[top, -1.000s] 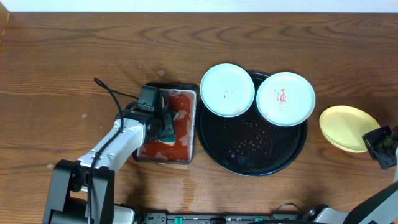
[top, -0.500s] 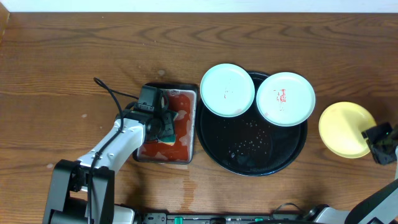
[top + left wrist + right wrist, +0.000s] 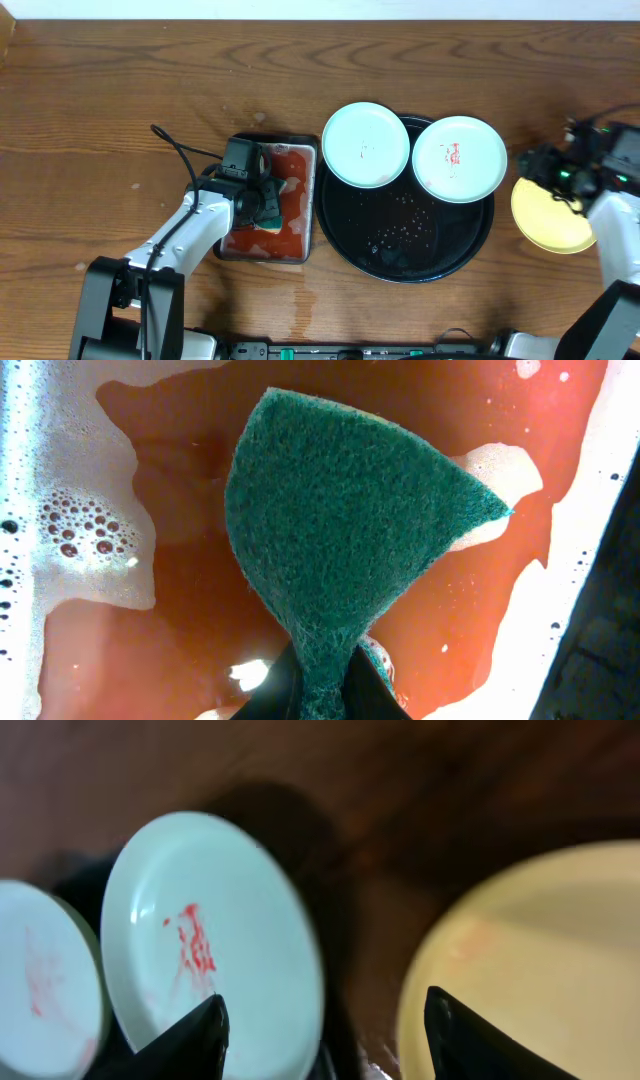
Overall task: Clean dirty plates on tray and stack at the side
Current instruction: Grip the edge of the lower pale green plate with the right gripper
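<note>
Right fingers (image 3: 195, 1045) spread: smeared plate (image 3: 200, 940) one side, yellow plate (image 3: 540, 950) other

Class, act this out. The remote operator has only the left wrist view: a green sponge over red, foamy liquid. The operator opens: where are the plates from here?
Observer: A left plate and a red-smeared plate rest side by side on the far part of the black tray.
Operator: Is there a third?
Observer: A yellow plate lies on the table, right of the black tray.
Operator: And the other arm?
Observer: The right gripper is open and empty, by the yellow plate's far edge.
</note>
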`<state>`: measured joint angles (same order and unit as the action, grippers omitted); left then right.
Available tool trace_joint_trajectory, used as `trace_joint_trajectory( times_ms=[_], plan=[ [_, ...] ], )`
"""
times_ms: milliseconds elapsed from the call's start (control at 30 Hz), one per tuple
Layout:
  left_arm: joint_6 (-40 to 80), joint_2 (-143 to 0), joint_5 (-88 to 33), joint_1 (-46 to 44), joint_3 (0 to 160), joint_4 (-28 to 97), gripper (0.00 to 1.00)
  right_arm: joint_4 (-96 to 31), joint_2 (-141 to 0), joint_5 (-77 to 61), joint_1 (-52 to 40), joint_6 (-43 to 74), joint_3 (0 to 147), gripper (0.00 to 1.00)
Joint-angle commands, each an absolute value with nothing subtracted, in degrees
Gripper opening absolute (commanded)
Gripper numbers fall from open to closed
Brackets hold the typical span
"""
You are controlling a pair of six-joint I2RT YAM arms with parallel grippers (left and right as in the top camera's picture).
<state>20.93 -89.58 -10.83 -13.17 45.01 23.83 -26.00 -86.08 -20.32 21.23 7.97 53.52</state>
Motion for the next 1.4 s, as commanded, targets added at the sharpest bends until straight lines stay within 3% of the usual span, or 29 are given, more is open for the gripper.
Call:
trace_joint_trajectory(
  times_ms=[0, 300, 700, 967, 1367],
  plan=[
    [20.36, -89.10, -11.33, -12.93, 44.31, 24.08, 0.08, -24.82, -88.49, -12.78, 17.10, 4.60, 54.11, 0.59],
    [20.36, -89.10, -11.33, -12.93, 44.31, 24.05, 0.07, -20.99, -96.25, -12.27, 12.86, 4.64, 54.11, 0.43],
    [20.36, -89.10, -11.35, -12.93, 44.31, 24.08, 0.07, -20.40, -97.89, -12.25, 12.53, 4.64, 54.11, 0.02],
    [20.38, -89.10, -11.35, -12.93, 44.31, 24.08, 0.07, -26.87, -91.90, -12.27, 12.53, 4.67, 54.11, 0.01],
    [20.38, -89.10, -11.35, -12.93, 44.31, 24.05, 0.08, -46.41, -84.47, -12.67, 9.72, 5.08, 54.02, 0.01]
  ],
)
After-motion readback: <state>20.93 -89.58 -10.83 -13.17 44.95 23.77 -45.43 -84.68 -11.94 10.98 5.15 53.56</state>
